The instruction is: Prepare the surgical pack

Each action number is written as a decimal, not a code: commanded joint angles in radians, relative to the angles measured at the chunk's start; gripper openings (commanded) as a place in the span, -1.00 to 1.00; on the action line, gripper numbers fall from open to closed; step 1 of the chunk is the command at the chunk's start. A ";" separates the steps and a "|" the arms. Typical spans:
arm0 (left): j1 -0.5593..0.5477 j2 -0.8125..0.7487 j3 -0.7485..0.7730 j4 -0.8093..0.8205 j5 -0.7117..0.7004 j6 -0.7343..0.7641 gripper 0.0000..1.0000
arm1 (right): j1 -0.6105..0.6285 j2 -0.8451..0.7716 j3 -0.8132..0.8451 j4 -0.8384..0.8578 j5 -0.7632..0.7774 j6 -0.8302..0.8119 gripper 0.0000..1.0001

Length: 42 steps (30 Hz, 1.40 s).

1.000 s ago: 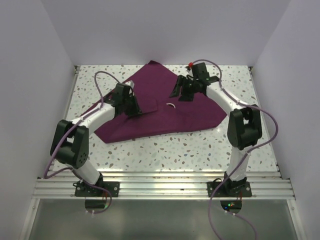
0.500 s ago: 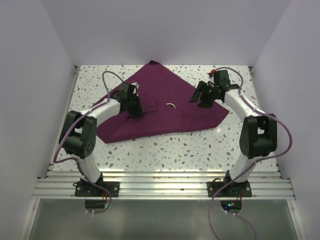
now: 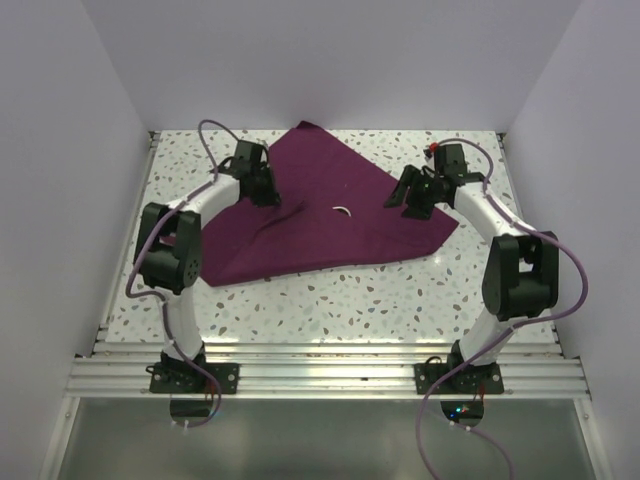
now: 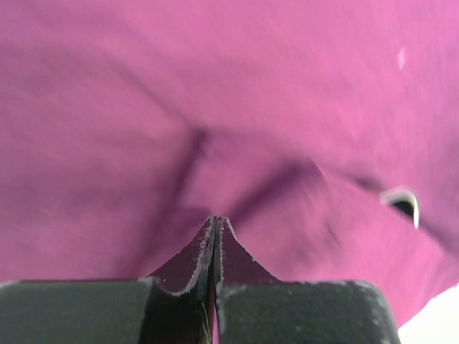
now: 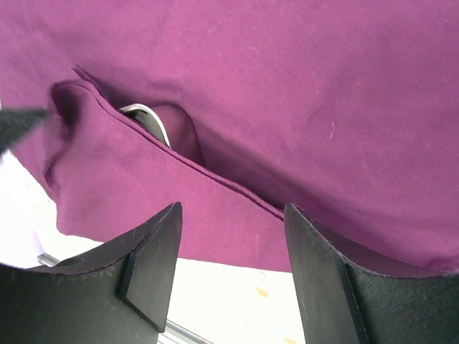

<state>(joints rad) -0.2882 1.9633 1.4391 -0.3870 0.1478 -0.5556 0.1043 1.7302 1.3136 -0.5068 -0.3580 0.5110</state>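
The surgical pack is a dark purple cloth (image 3: 330, 180) lying spread and partly folded over on the speckled table. A metal clamp ring (image 3: 343, 210) peeks from under a fold near the middle, and that ring (image 5: 147, 118) sits beside a hemmed edge in the right wrist view. My left gripper (image 3: 265, 190) is over the cloth's left part. Its jaws are shut, with creases in the cloth (image 4: 237, 107) running into the left gripper (image 4: 215, 218). My right gripper (image 3: 405, 195) hovers open over the cloth's right side. Nothing lies between the jaws of the right gripper (image 5: 233, 211).
White walls close in the table (image 3: 400, 290) on the left, back and right. A metal rail (image 3: 330, 375) runs along the near edge by the arm bases. Bare table shows just below the cloth's folded hem (image 5: 237, 193).
My left gripper has moved towards the back over the cloth, still shut, and a ridge has formed in the cloth behind it. My right gripper has swung right from the cloth's middle.
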 commanded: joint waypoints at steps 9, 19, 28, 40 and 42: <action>0.107 -0.163 0.068 -0.040 0.004 -0.003 -0.54 | -0.006 -0.051 -0.036 0.008 0.065 -0.029 0.27; 0.023 -0.379 -0.321 0.169 0.246 -0.086 -0.93 | -0.011 -0.040 -0.017 -0.002 0.011 -0.068 0.30; -0.032 -0.196 -0.212 0.220 0.265 -0.113 -1.00 | -0.005 -0.032 -0.031 0.037 -0.053 -0.058 0.30; 0.004 0.165 0.237 -0.015 0.173 -0.018 -0.96 | 0.002 -0.009 -0.033 0.048 -0.047 -0.055 0.30; 0.015 0.200 0.326 -0.071 0.162 -0.004 -0.99 | 0.000 -0.008 -0.028 0.042 -0.039 -0.058 0.30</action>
<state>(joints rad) -0.3035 2.1128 1.6463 -0.3515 0.3431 -0.6094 0.1001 1.7267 1.2690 -0.4892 -0.3874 0.4629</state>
